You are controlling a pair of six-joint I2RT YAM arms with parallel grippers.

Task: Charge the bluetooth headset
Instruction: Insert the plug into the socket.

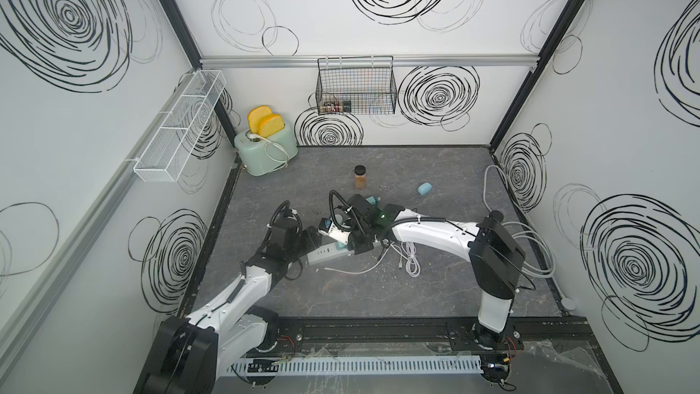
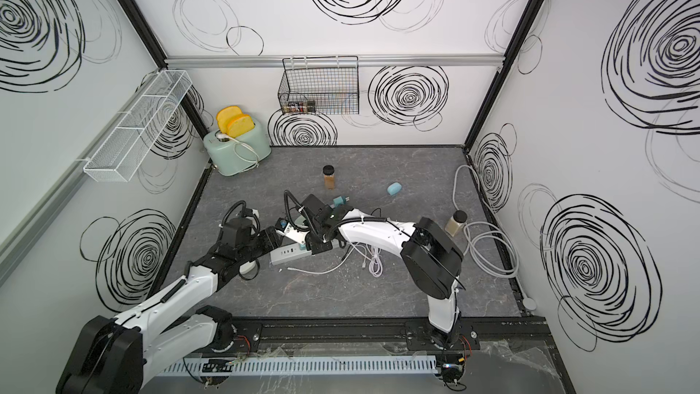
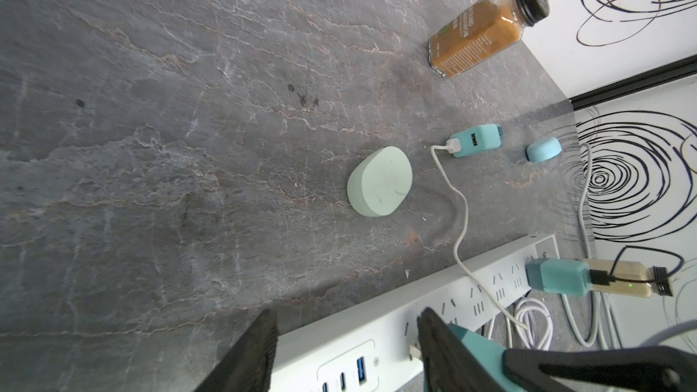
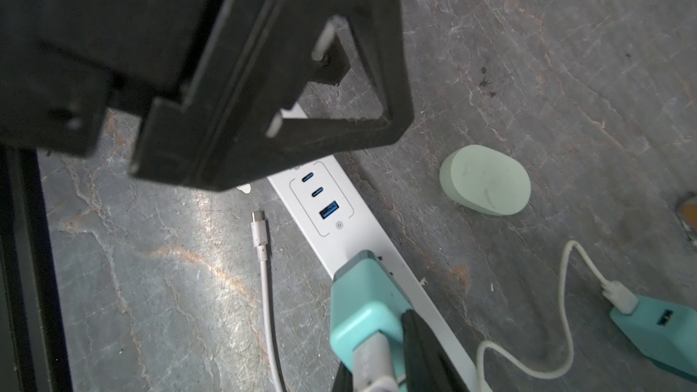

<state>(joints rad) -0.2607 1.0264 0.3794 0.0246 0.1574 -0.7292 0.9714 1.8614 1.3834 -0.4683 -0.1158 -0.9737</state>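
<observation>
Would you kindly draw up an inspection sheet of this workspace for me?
Surface: grey stone-look tabletop, few crumbs.
Job's things: mint earbud case closed, no cable attached; white power strip; teal adapter at its sockets, a prong showing.
Clutter: spice jar, blue case, loose adapter, toaster.
End effectors: left end effector open over the strip; right end effector shut on the teal adapter.
Cables: USB-C cable loose beside the strip; coiled cable nearby.
Surroundings: wire basket, mesh shelf on patterned walls.

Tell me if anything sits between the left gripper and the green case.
Nothing visible does. Only bare table lies between the open left gripper and the green case; the white cable runs beside it.
</observation>
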